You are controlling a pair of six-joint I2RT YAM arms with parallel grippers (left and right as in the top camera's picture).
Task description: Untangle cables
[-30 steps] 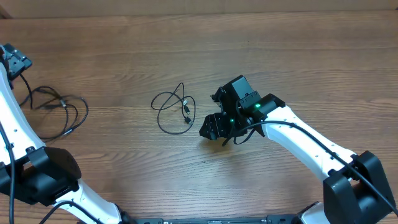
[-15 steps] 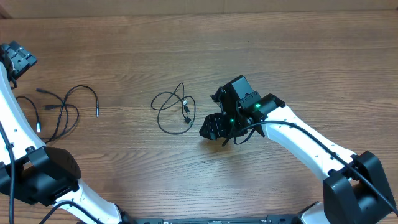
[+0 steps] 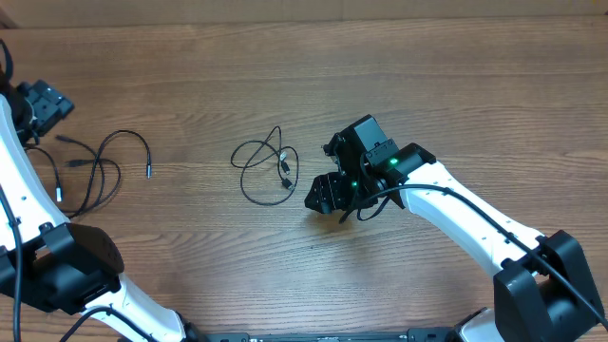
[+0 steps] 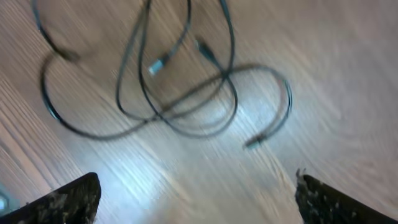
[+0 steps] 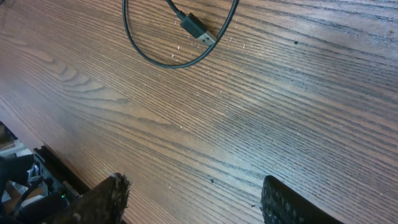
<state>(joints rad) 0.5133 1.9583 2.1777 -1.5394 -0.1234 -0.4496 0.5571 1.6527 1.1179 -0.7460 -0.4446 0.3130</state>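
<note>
Two thin black cables lie spread in loose loops at the table's left. They show blurred in the left wrist view point(image 4: 180, 93), with small plug ends. A third black cable point(image 3: 261, 171) lies looped at the table's middle. Its loop and USB plug show in the right wrist view point(image 5: 198, 28). My left gripper point(image 3: 43, 101) is open and empty, raised above the table beyond the left cables, and its fingers point(image 4: 196, 199) are wide apart. My right gripper point(image 3: 320, 196) is open and empty, just right of the middle cable, with its fingers point(image 5: 193, 199) over bare wood.
The wooden table point(image 3: 427, 85) stretches to the back and right. Thicker black wires run along the right arm point(image 3: 456, 214). The table's front edge and dark equipment show at the lower left of the right wrist view point(image 5: 31, 180).
The left cables shifted and spread out on the table. The left gripper then moved slightly right. The right arm and middle cable stayed still.
</note>
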